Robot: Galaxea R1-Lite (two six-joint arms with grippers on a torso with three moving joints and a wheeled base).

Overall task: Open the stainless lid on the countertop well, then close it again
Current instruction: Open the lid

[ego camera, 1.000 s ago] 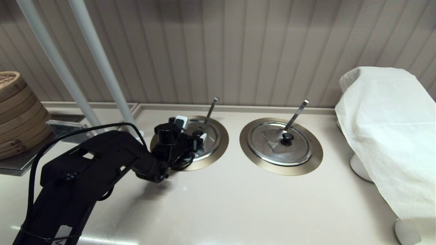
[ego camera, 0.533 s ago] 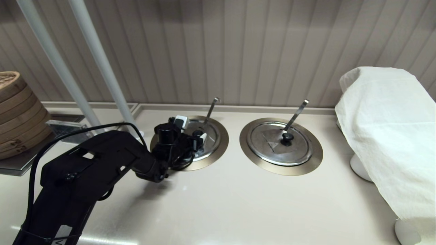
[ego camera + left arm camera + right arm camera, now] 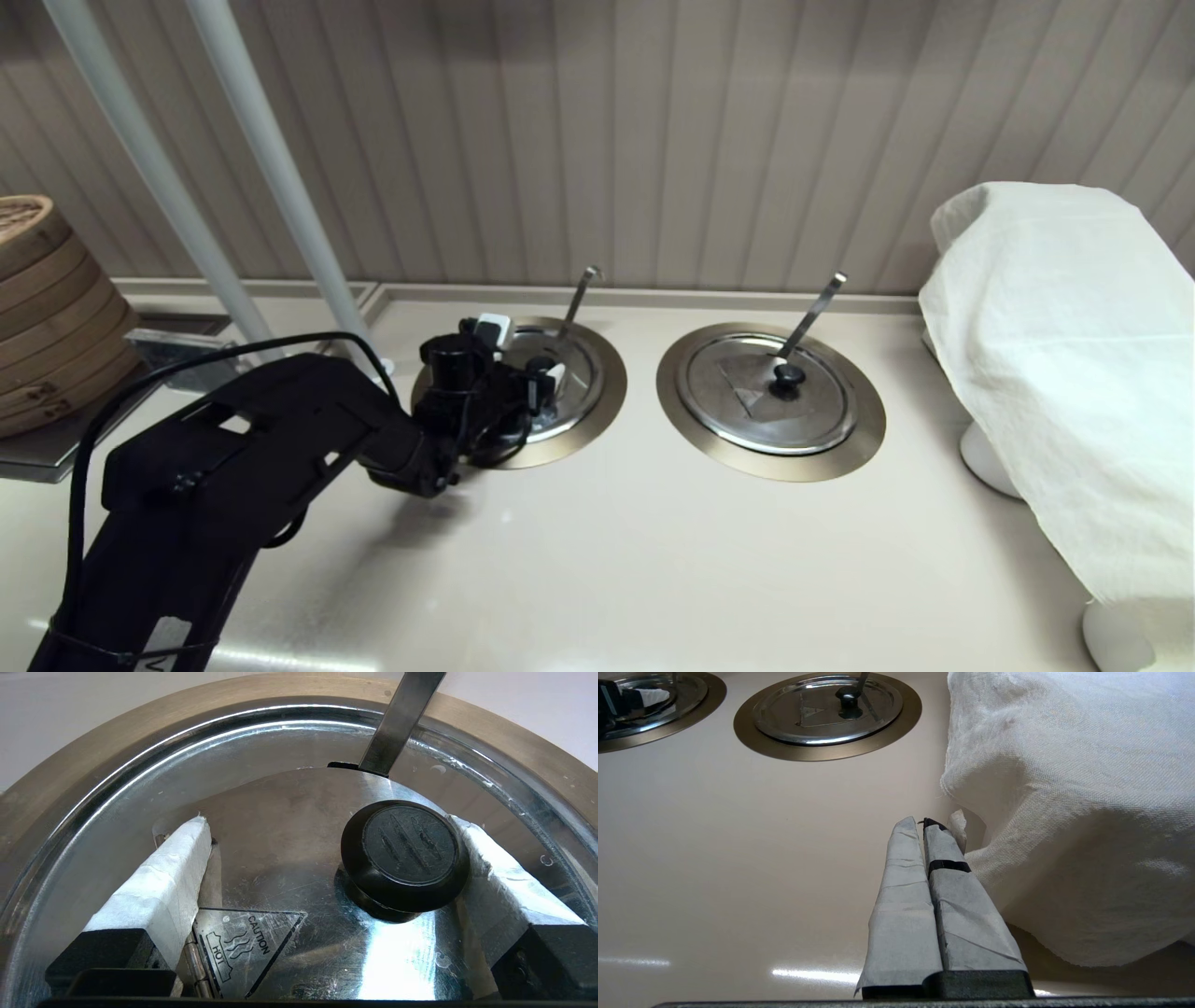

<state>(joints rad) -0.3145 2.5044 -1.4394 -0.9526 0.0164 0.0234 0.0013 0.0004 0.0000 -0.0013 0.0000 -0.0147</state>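
The lid point(image 3: 261, 868) reads "CAUTION HOT" between the left gripper's point(image 3: 327, 835) spread fingers; the knob point(image 3: 405, 851) touches one finger. The gripper has barely moved since earlier. The right gripper point(image 3: 924, 833) is pressed together.

Two round wells sit side by side toward the back edge of the counter point(image 3: 653, 560). The left well point(image 3: 597, 411) holds a lid point(image 3: 579, 373), with a ladle handle point(image 3: 577, 303) leaning backward behind it. The left gripper point(image 3: 527, 359) hangs over this lid, fingers either side of its knob point(image 3: 405, 856). The right well point(image 3: 864, 429) carries a second lid point(image 3: 822, 411). A draped cloth point(image 3: 1064, 373) stands at the right edge, stacked steamers point(image 3: 47, 317) at the left.
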